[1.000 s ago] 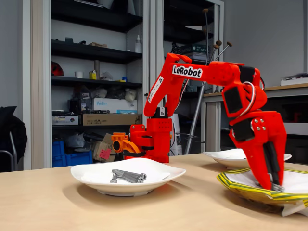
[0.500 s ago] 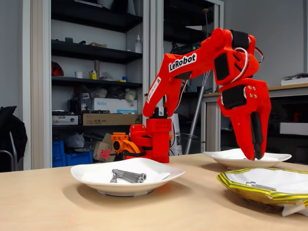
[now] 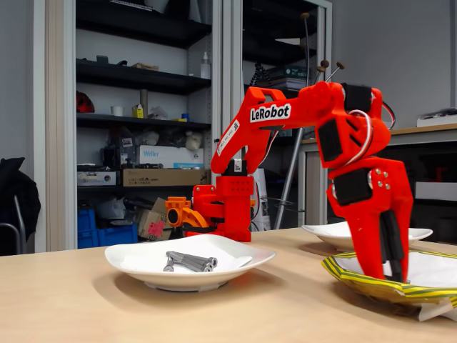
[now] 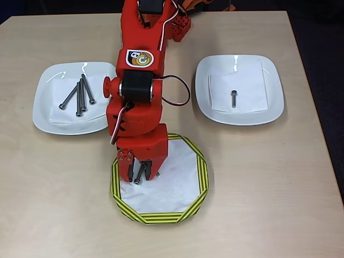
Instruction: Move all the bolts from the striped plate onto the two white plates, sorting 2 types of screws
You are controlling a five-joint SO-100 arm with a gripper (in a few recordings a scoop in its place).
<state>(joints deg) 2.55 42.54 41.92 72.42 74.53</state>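
Fixed view, light wood table (image 3: pixel 71 300), cluttered dark shelves (image 3: pixel 136 78) behind.

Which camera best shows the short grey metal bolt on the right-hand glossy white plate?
The overhead view: the short grey bolt lies in plain sight mid-plate. In the fixed view, that plate's rim hides its contents behind the red arm.

bright even indoor light, soft shadows, sharp pictures.

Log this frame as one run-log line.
phase: pick | gripper: over striped plate, fingers around a bolt | left white plate: four long bolts | right white plate: one short bolt
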